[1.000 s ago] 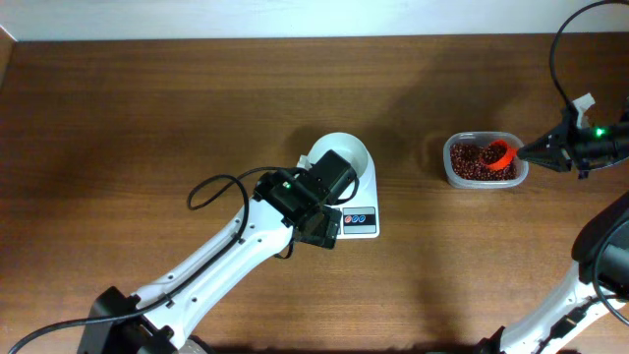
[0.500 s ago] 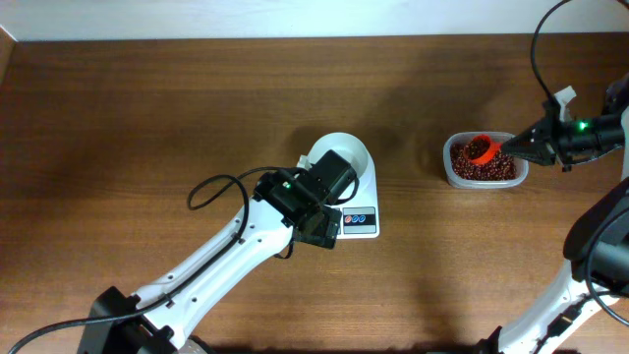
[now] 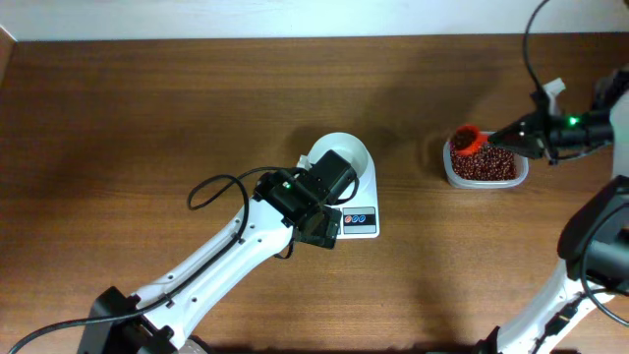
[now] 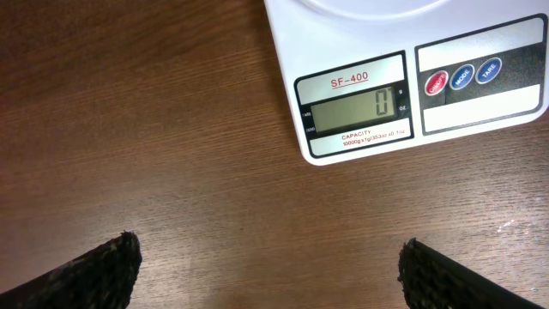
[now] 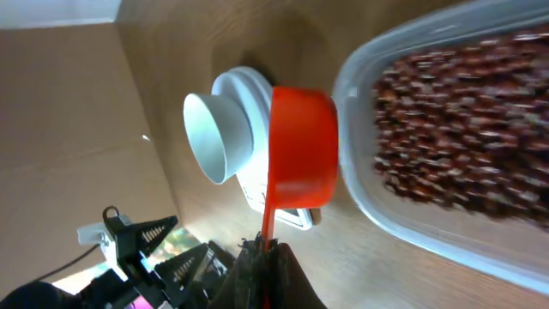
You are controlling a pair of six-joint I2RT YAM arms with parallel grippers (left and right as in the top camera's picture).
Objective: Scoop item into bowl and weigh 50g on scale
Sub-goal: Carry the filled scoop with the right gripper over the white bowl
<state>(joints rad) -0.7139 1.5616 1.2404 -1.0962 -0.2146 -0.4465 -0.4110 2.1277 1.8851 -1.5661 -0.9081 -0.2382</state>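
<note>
A red scoop (image 3: 466,141) filled with the item, dark red beans, hangs over the left rim of the clear tub (image 3: 484,165). My right gripper (image 3: 508,135) is shut on its thin handle; the right wrist view shows the scoop (image 5: 300,146) held out from the jaws (image 5: 268,257), with the tub's beans (image 5: 455,146) to the right. The white bowl (image 3: 344,149) stands on the white scale (image 3: 362,218). My left gripper (image 3: 319,202) hovers over the scale's front left, covering part of the bowl. Its fingers (image 4: 103,268) stand wide open over bare wood, and the scale's display (image 4: 352,110) reads 0.
The brown wooden table (image 3: 147,118) stretches left of the scale. The left arm (image 3: 216,261) runs from the bottom left toward the scale. The right arm's cable (image 3: 531,49) loops at the far right edge. The bowl (image 5: 214,137) lies beyond the scoop in the right wrist view.
My right gripper has lifted the scoop with beans out of the tub's middle and carried it left to the tub's left rim. The left arm has not moved.
</note>
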